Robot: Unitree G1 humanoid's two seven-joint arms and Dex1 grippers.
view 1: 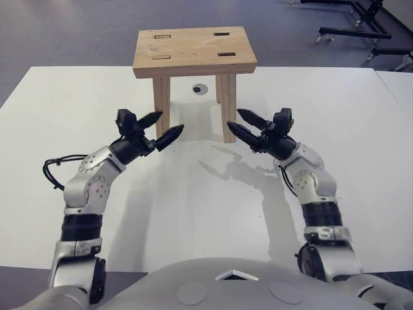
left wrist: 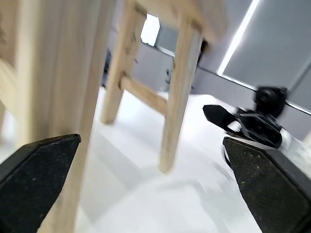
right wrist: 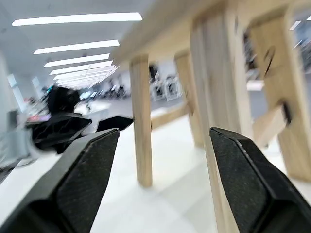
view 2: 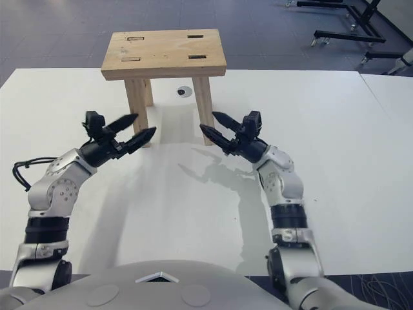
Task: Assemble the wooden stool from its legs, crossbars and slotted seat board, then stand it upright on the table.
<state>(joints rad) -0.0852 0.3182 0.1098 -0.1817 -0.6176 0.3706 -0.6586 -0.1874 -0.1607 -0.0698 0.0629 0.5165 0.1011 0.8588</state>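
The wooden stool stands upright on the white table, its slotted seat board on top and its legs down on the surface. A crossbar joins two legs low down. My left gripper is open, just left of the near left leg, holding nothing. My right gripper is open too, just right of the near right leg, with nothing between its fingers. Both grippers hover slightly above the table, apart from the stool.
A small round grommet sits in the table behind the stool. Black wheeled frames stand on the floor at the back right. A seam with a second table runs along the right.
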